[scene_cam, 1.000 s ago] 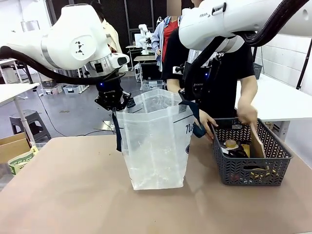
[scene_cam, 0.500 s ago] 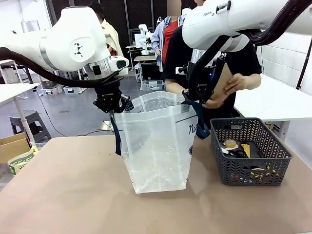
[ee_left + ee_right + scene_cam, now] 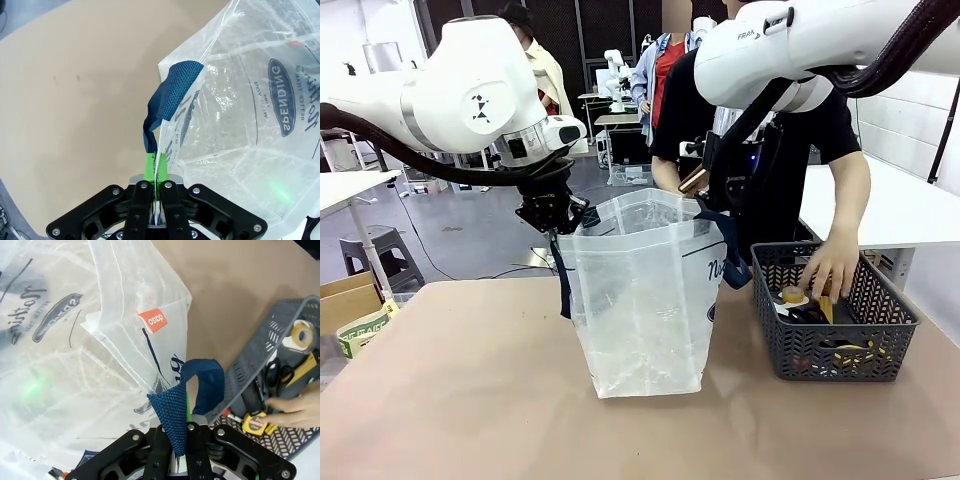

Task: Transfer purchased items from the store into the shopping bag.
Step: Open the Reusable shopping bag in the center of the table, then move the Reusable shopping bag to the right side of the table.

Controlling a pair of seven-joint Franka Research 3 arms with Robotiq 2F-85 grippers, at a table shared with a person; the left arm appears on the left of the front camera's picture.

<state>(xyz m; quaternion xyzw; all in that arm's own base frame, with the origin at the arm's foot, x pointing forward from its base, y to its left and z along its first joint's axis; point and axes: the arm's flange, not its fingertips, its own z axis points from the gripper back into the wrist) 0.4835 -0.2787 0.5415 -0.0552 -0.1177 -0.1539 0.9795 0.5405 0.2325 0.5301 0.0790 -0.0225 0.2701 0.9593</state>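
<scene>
The shopping bag [image 3: 640,300] stands upright in the middle of the table, its mouth held wide between both arms. My left gripper [image 3: 552,222] is shut on the bag's left rim, beside a navy strap [image 3: 167,100]; its green pads [image 3: 148,167] pinch the plastic. My right gripper [image 3: 712,205] is shut on the right rim and the other strap [image 3: 172,415]. The store, a dark grey basket [image 3: 830,345], sits just right of the bag. A person's hand [image 3: 828,268] reaches into it. A brown edge [image 3: 694,181] shows at the bag's mouth, mostly hidden behind my right arm.
In the basket lie a tape roll [image 3: 302,332], scissors [image 3: 277,372] and a yellow tape measure [image 3: 255,424]. The person stands at the far side, behind the basket. A cardboard box [image 3: 350,310] sits off the table's left edge.
The person lifted a flat brown item out of the basket and carried it toward the bag's mouth; that hand is now back in the basket. Both grippers kept their hold.
</scene>
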